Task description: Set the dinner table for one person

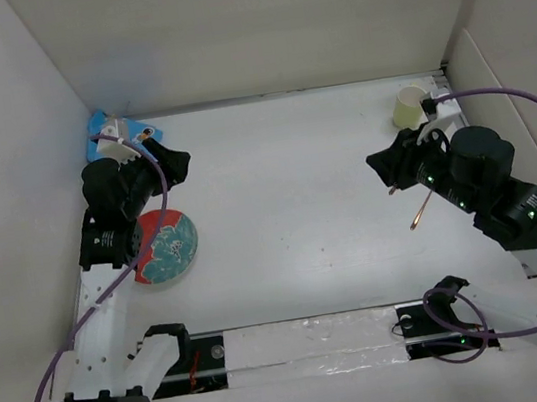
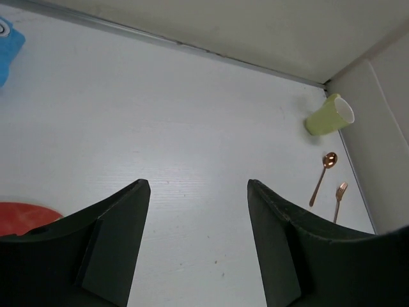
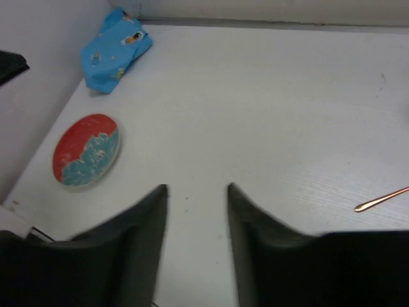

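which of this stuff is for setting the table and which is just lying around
For the job:
table
placemat
plate
cup
spoon
fork

Just lying about:
nothing that shows

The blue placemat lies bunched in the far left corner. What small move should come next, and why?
Probably move the left gripper, open and empty, toward the placemat: it lies crumpled, the plate sits on bare table, and a mat likely goes under it.
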`<state>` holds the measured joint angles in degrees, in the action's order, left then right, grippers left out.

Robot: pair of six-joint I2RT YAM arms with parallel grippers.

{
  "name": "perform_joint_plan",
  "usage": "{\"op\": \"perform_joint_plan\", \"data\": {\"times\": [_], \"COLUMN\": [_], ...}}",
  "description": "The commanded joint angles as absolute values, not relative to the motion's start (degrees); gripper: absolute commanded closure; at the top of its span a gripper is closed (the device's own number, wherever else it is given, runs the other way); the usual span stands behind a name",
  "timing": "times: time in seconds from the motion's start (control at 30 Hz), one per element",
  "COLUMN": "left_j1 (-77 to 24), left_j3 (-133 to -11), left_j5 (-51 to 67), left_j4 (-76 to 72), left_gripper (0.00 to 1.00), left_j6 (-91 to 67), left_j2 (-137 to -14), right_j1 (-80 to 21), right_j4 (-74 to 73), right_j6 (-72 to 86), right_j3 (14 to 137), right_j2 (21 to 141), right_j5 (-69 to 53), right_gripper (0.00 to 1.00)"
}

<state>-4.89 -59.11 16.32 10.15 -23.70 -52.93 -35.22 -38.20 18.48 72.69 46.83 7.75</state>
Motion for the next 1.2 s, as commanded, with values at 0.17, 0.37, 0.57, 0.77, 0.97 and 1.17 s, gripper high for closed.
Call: {"op": "perform_joint_plan", "data": {"times": [0.17, 0.37, 0.57, 0.77, 0.97, 1.17], "left_j1": [-4.4, -0.36, 5.17, 11.68, 16.17, 16.17], "left_j3": [-66.6, -74.77, -81.38, -84.1, -84.11, -84.72], "left_j5": [3.01, -7.54, -10.47, -6.15, -1.23, -0.44], "left_j4": [13.7, 17.39, 20.92, 20.13, 16.27, 10.55], "left_gripper": [0.78, 1.0, 0.51, 0.42, 0.35, 0.22], "left_j6": [-23.03, -23.91, -24.6, -27.33, -30.32, -31.37], "left_j2": [-58.96, -72.47, -86.02, -97.62, -105.37, -109.68], "right_j1": [-34.8, -34.28, -34.28, -34.28, -34.28, -34.28], "right_j4": [-37.09, -36.83, -36.3, -36.47, -36.04, -35.77], "right_j6": [18.98, 18.72, 18.11, 17.75, 17.58, 17.31], "right_j3": [72.51, 71.19, 69.87, 69.87, 68.73, 68.38], "right_j2": [49.13, 49.57, 49.22, 50.53, 50.62, 52.47], "right_j5": [2.38, 1.76, 1.67, 1.06, 0.44, -4.39], "right_gripper": [1.0, 1.0, 1.0, 0.93, 0.63, 0.49]}}
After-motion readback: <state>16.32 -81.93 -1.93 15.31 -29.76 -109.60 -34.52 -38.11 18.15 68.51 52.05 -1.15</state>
